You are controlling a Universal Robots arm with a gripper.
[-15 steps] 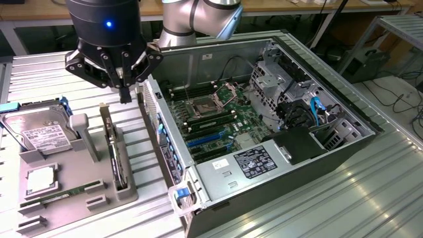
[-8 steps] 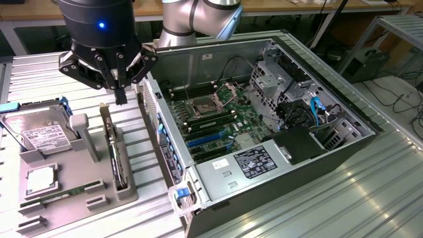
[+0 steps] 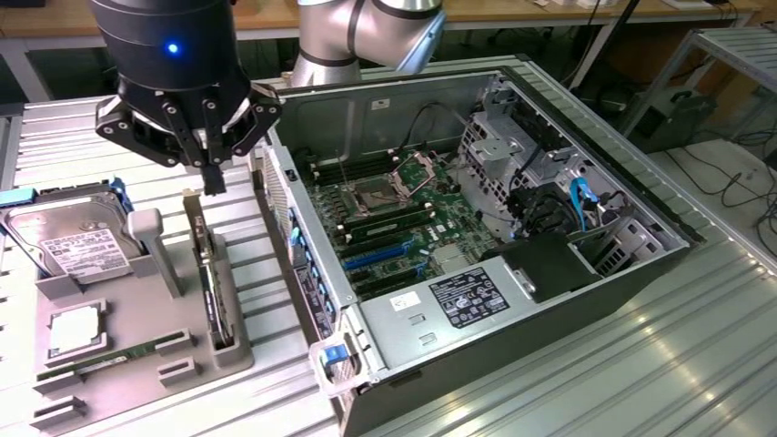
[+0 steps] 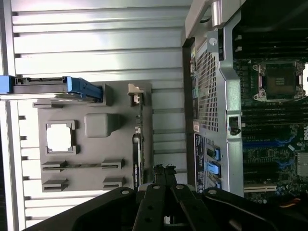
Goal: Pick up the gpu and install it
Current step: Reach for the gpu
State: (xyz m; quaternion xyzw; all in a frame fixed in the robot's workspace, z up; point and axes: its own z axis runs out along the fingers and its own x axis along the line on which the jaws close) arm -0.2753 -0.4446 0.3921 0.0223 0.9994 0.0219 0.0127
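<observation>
1 hand [image 3: 214,185], fingers pressed together, holding nothing. Exterior view, left to right:
- hard drive [image 3: 67,238] sits in grey holder [image 3: 237,360]
- gpu [image 3: 206,273] stands on edge in holder's slot
- hand hovers above gpu's far end, near it but not touching
- open computer case [image 3: 364,118] lies at right

Step, as judged: approach for pick-up, gpu not yet gripped. A grip calls for fingers parted and lined along card's thin top edge.
</observation>
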